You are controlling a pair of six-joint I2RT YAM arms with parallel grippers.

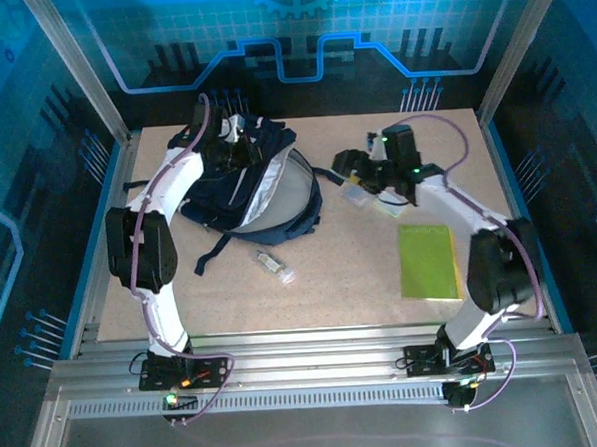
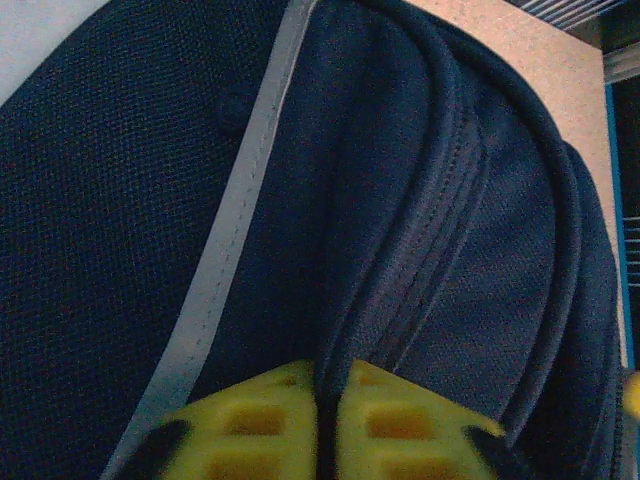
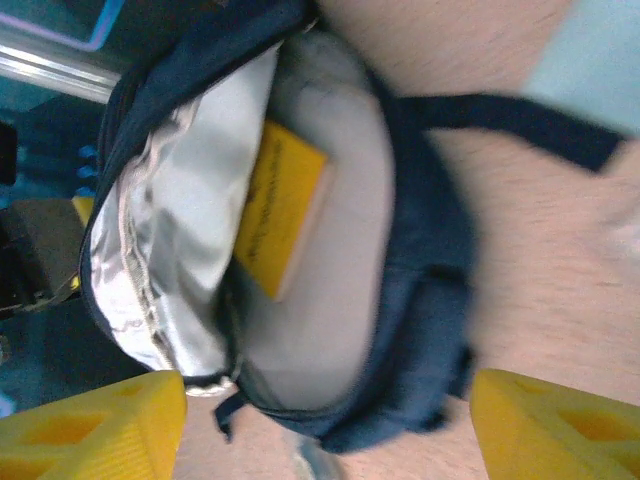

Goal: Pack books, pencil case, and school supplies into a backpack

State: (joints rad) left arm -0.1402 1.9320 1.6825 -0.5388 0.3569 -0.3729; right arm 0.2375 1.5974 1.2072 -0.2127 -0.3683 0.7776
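From above, the backpack (image 1: 267,190) lies open at ten o'clock on the table (image 1: 332,282), with the left gripper (image 1: 234,142) at its twelve o'clock edge. The right gripper (image 1: 346,166) is at the bag's three o'clock. The lime-green book (image 1: 428,262) lies at the table's four o'clock, and the clear tube (image 1: 273,266) at the bag's six.

On the left wrist, the yellow fingers (image 2: 255,425) are almost together against navy fabric; I cannot tell whether they pinch it.

On the right wrist, the fingers (image 3: 110,425) are wide apart and empty. The yellow book (image 3: 285,205) lies inside the bag.
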